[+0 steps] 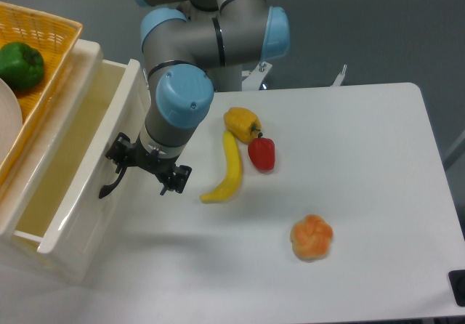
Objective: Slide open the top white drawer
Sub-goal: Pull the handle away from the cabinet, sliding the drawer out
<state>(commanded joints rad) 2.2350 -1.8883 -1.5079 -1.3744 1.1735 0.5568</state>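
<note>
The top white drawer (81, 209) stands pulled well out of the cabinet at the left, and its pale yellow inside shows. Its curved black handle (109, 186) sits on the front panel facing the table. My gripper (147, 176) hangs right in front of that panel. Its two black fingers are spread wide, so it is open. The left finger (118, 155) lies against the upper end of the handle, while the right finger (176, 179) is over the table. The lower drawer is hidden beneath.
A yellow wicker basket (51, 41) on the cabinet holds a green pepper (20, 64) and a white plate (6, 131). On the white table lie a yellow pepper (241, 123), a banana (229, 170), a red pepper (261, 153) and an orange fruit (312, 237).
</note>
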